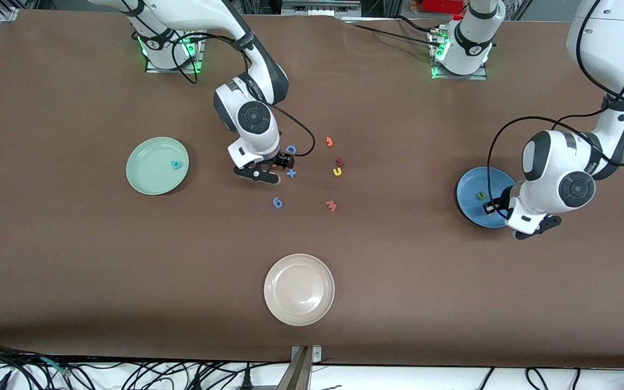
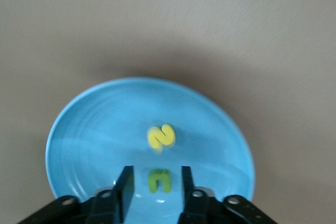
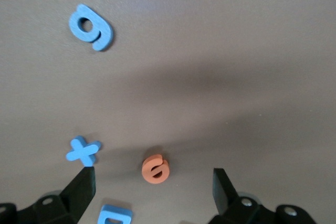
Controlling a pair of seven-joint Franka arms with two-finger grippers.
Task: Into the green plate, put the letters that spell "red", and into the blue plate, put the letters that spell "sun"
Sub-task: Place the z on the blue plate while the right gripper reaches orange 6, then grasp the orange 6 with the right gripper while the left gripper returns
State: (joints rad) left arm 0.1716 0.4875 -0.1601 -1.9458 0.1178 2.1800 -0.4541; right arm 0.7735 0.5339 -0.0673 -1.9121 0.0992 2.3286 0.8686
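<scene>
Left pincer point(image 2: 155, 182) sits low over the blue plate point(image 2: 84, 129), fingers parted above the yellow s, not squeezing it; the green n lies just beside it in the plate. Right pincer point(image 3: 152, 187) hangs spread wide over the orange e point(image 3: 155, 168) on the bench point(image 1: 73, 260). A teal letter point(image 1: 175, 164) is in the green plate point(image 1: 149, 173), and the yellow u point(image 1: 337, 171) is on the bench mid-table.

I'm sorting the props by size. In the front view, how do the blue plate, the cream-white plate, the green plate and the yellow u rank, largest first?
1. cream-white plate, though it lies nearest the camera
2. green plate and blue plate: they look alike, and the blue one is partly hidden by the left arm
3. yellow u, by far the smallest
</scene>
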